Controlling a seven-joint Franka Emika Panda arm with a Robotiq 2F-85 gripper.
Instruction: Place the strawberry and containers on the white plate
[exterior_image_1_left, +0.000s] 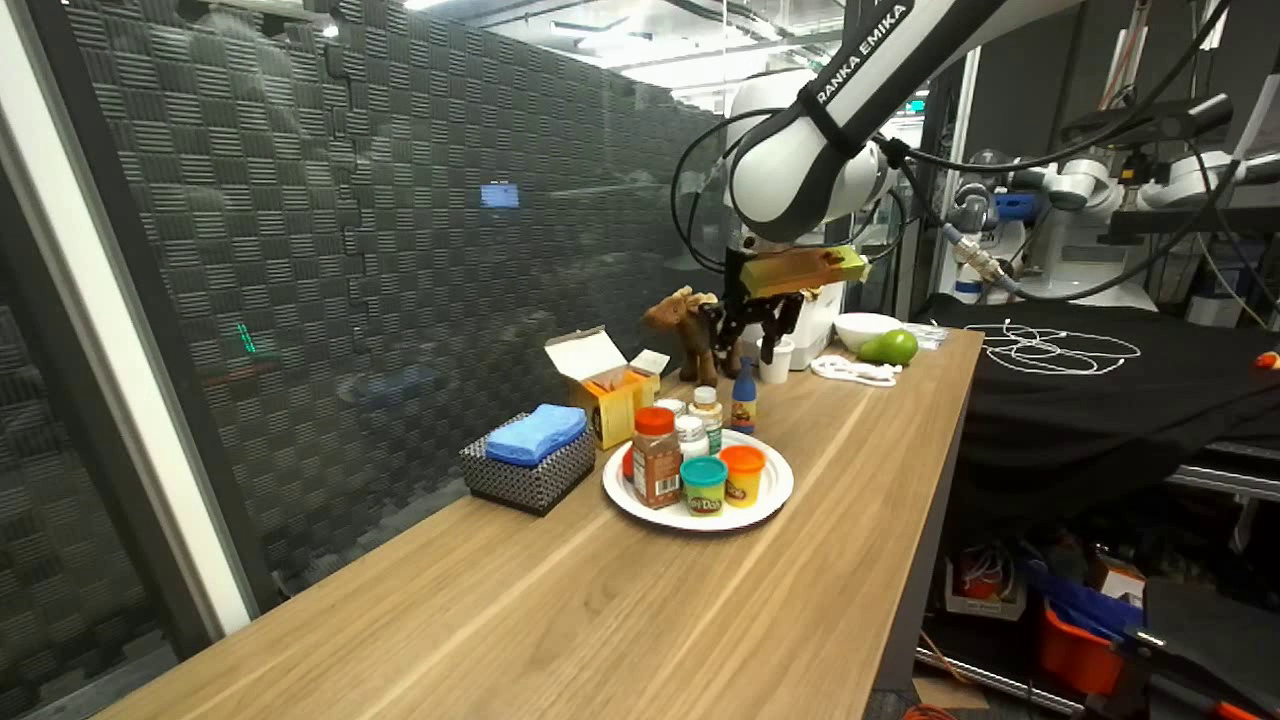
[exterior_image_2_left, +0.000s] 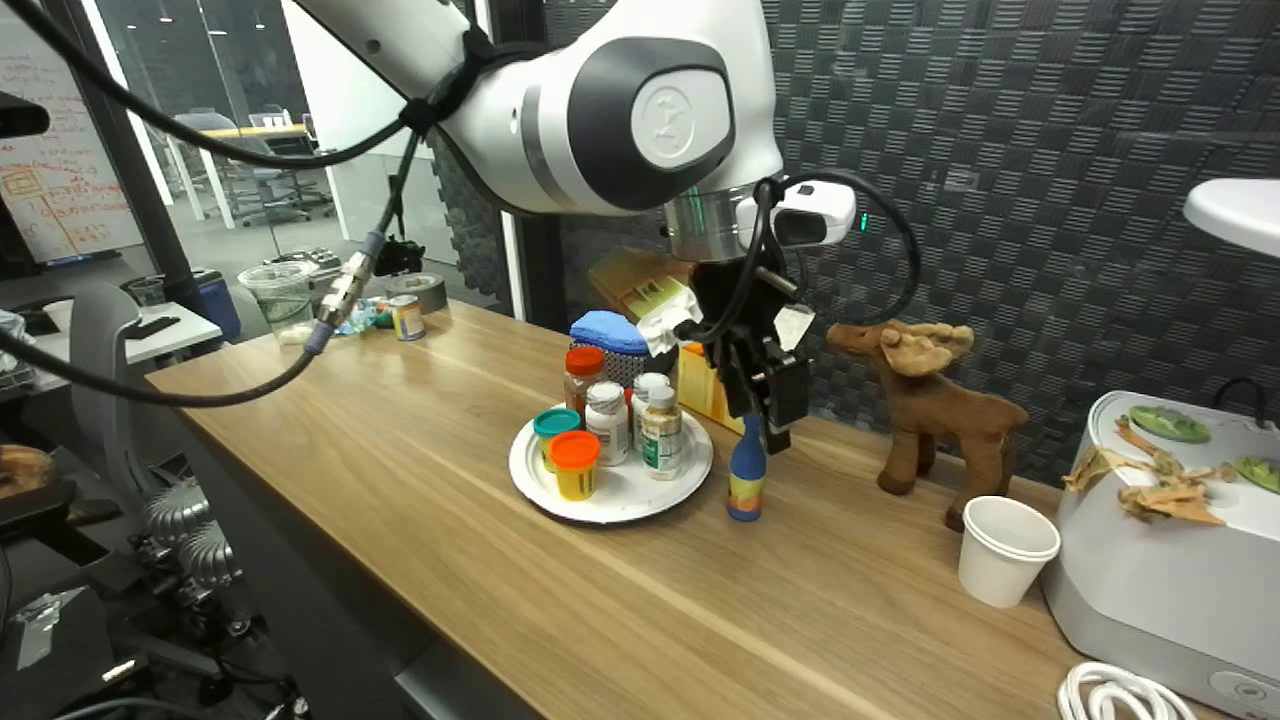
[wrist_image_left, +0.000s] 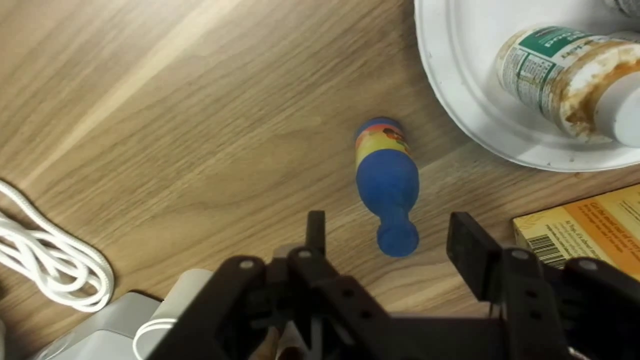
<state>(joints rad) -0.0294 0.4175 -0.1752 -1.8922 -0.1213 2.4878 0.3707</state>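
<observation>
Hand (wrist_image_left: 387, 240) is hanging over the blue bottle (wrist_image_left: 386, 182), its fingers (wrist_image_left: 472, 255) standing well apart and gripping nothing. Step in hand: I am judging this as the pre-grasp on the bottle, seemingly a container waiting off the white plate (exterior_image_2_left: 640, 497). Next move is probably calling for a small centring correction, a straight descent about the narrow neck, then a gentle squeeze; a finger catching the neck from above could be tipping it.

Position relative to hand: the bottle is standing upright on the tabletop (exterior_image_2_left: 700, 590), its top showing between the fingers in the wrist view. Whether the fingers are reaching below that top, I am not able to tell.

Just beside the bottle, not touching, the plate is lying. Its bare stretch facing the bottle is appearing wide enough for set-down. Nearest on it, a green-labelled bottle (exterior_image_2_left: 661, 440) is standing; beyond that, two white pill bottles (exterior_image_2_left: 607, 425), a red-lidded spice jar (exterior_image_1_left: 657, 465), an orange-lidded Play-Doh tub (exterior_image_1_left: 743, 480) and a teal-lidded Play-Doh tub (exterior_image_1_left: 704, 488) are standing. A red object (exterior_image_1_left: 628, 463) is showing only in part among them; possibly the strawberry, unconfirmed.

Farther out, on the side away from the plate, a white paper cup (exterior_image_2_left: 1000, 560) is standing; whether it is counting as a container, I am leaving undecided. Farthest, a black box (exterior_image_1_left: 530, 482) is carrying a folded blue cloth (exterior_image_1_left: 537, 433).
</observation>
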